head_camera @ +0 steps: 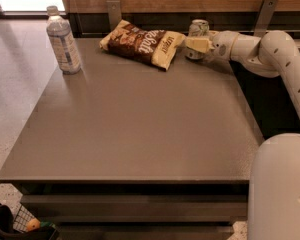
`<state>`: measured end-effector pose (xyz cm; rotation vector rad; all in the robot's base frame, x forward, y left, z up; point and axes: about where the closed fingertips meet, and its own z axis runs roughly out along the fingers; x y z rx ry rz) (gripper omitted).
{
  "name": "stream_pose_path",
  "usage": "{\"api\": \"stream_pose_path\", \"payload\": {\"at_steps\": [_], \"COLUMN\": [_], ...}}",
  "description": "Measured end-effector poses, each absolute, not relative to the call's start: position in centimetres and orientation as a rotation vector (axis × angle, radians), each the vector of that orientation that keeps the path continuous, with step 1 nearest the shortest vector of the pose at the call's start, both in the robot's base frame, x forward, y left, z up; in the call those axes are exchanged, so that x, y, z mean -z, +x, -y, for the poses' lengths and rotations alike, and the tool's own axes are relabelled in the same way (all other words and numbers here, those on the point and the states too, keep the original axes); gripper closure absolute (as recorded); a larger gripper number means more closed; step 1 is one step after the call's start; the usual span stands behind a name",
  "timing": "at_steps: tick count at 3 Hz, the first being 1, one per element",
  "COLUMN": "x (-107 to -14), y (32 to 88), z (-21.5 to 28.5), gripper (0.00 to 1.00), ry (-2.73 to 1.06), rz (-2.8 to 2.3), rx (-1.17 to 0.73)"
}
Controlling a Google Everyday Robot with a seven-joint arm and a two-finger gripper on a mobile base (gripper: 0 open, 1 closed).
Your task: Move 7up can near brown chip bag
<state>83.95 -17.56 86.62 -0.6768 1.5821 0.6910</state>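
Observation:
The 7up can (198,30) stands upright at the far right of the grey-brown table (140,129), close beside the right end of the brown chip bag (142,43). The bag lies flat at the far middle of the table, dark brown with cream ends and white script. My gripper (196,45) reaches in from the right on the white arm (260,46), and its cream fingers (199,44) sit around the middle of the can. The can's silver top shows above the fingers; its middle is hidden by them.
A clear plastic water bottle (63,40) stands at the table's far left corner. A wooden wall with metal brackets (114,15) runs behind the table. My white base (280,189) fills the lower right. A dark basket (15,226) sits on the floor at lower left.

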Motion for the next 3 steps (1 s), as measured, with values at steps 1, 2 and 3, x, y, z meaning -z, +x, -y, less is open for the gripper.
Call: {"api": "stream_pose_path", "payload": {"at_steps": [1,2,3], "x": [-86.2,-86.1,-86.24], "y": [83.49,83.39,83.4], "z": [17.86,17.7,17.68], "gripper": [0.86,0.62,0.31], "ry": [-0.648,-0.646,-0.646], "rz": [-1.56,-1.559,-1.559], "rx": [-0.696,-0.7,-0.701]}}
